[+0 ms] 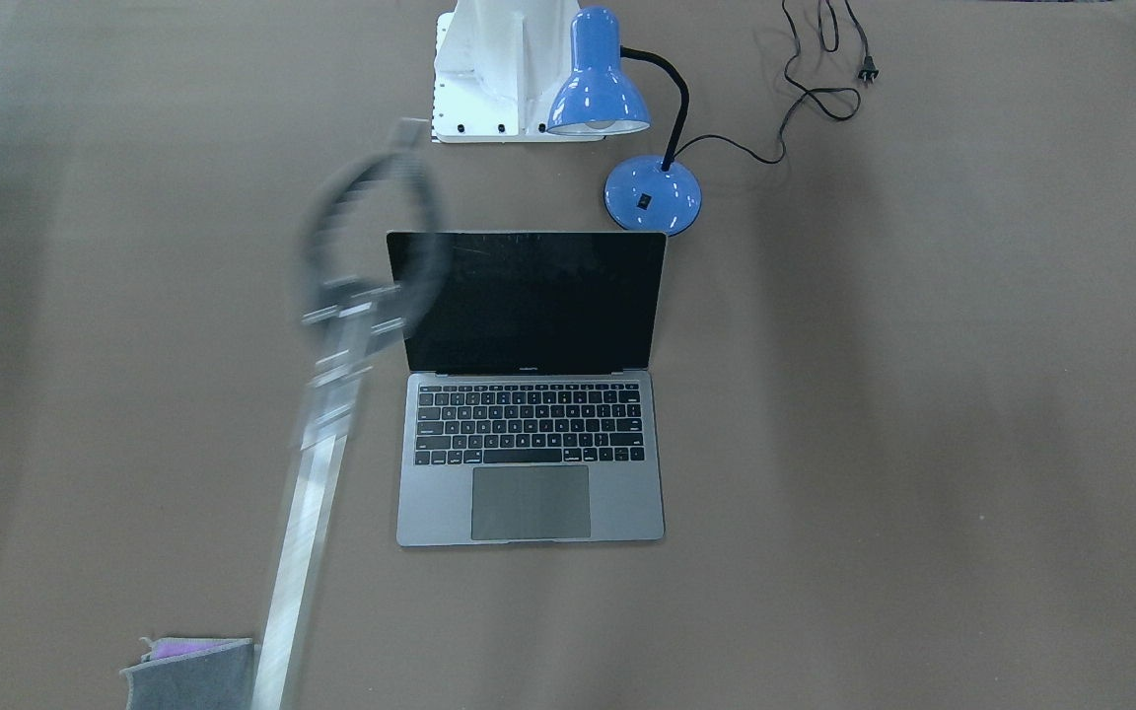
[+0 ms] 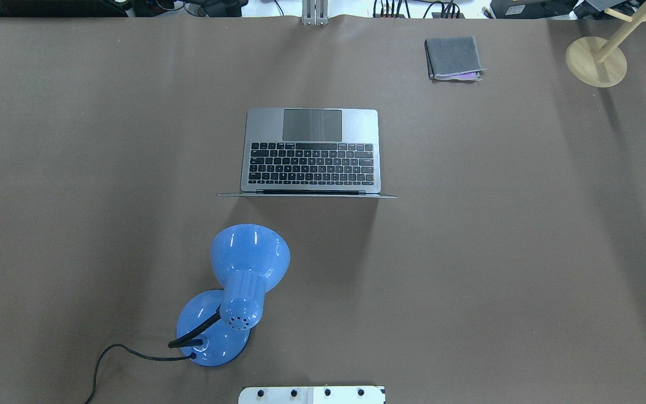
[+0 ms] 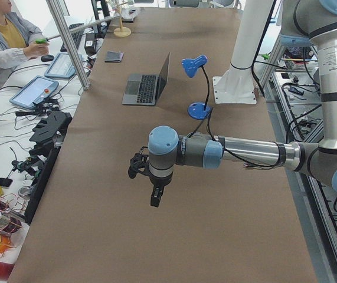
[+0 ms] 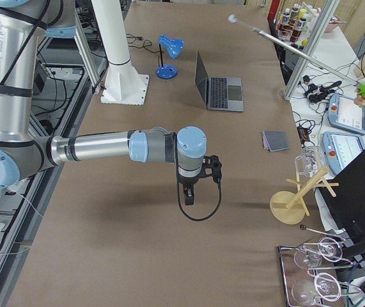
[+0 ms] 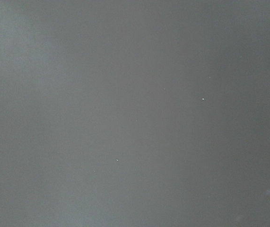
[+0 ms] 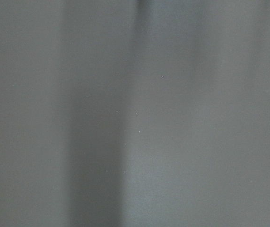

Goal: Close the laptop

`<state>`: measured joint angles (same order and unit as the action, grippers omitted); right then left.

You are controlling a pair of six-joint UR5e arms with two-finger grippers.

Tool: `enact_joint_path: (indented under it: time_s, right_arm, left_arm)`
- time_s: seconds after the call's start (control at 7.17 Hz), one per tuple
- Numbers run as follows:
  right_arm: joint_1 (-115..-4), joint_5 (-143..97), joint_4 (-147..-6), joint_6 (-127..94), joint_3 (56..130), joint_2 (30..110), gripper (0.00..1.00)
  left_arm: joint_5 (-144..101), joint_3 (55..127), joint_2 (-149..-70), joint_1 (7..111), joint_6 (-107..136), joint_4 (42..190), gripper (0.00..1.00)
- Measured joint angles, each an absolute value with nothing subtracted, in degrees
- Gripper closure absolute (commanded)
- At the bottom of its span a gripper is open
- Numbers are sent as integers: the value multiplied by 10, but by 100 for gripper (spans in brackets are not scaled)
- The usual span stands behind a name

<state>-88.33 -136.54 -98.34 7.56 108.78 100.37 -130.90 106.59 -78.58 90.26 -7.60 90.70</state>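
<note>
The laptop (image 1: 529, 394) stands open at the table's middle, with a black screen and a grey keyboard deck. It also shows in the overhead view (image 2: 312, 148) and in both side views (image 3: 147, 82) (image 4: 217, 86). My left gripper (image 3: 155, 197) hangs over bare table far from the laptop and shows only in the left side view, so I cannot tell whether it is open. My right gripper (image 4: 188, 195) hangs the same way at the other end and shows only in the right side view, so I cannot tell either. Both wrist views show only bare brown table.
A blue desk lamp (image 2: 233, 297) with a black cord stands between the laptop's lid and the robot base (image 2: 312, 394). A folded grey cloth (image 2: 453, 58) and a wooden stand (image 2: 596, 60) lie at the far side. A blurred long pole (image 1: 317, 473) held by a person reaches over the table beside the laptop's screen.
</note>
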Motion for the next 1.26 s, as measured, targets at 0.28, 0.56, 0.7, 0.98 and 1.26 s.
enact_joint_path:
  time_s: [0.28, 0.56, 0.7, 0.98, 1.26]
  right_arm:
    - [-883, -1366, -983, 76, 1088, 1005, 0]
    - [-883, -1366, -983, 75, 1088, 1006, 0]
    - [-883, -1366, -983, 74, 1088, 1006, 0]
    - [-883, -1367, -983, 73, 1089, 1006, 0]
    - [-882, -1372, -983, 73, 1088, 1005, 0]
  left_arm:
    - [-1311, 1065, -786, 903, -76, 907, 2]
    - [-1313, 1066, -780, 903, -77, 914, 1]
    - [-1313, 1066, -771, 902, -78, 925, 1]
    - [-1315, 1067, -758, 901, -62, 943, 2]
    - [-1315, 1065, -756, 901, -44, 947, 2]
